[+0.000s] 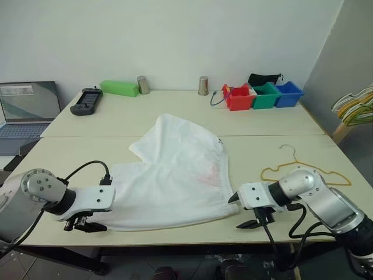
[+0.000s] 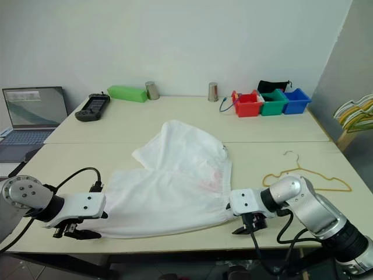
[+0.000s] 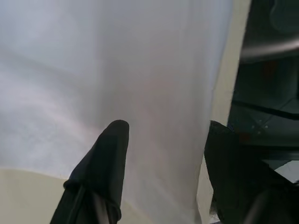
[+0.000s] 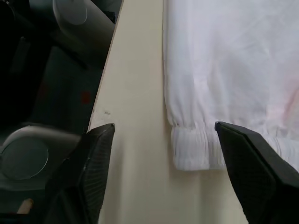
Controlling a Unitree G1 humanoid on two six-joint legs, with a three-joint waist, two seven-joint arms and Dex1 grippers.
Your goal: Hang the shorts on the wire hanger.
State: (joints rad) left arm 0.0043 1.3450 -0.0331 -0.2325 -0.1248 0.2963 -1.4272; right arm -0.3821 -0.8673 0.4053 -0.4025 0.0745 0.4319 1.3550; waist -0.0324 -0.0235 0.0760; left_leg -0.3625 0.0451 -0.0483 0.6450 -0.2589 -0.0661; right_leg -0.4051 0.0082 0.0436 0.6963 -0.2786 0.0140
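The shorts [image 1: 175, 178] lie flat on the table [image 1: 87, 137], apart from the wire hanger [image 1: 303, 172] at the right. Both the left gripper [image 3: 163, 154] and the right gripper [image 4: 163, 154] stand wide and hold nothing. Hanging is not started.

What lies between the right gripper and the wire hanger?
Bare tabletop, in the left eye view; the right gripper is by the shorts' corner, the wire hanger farther back.
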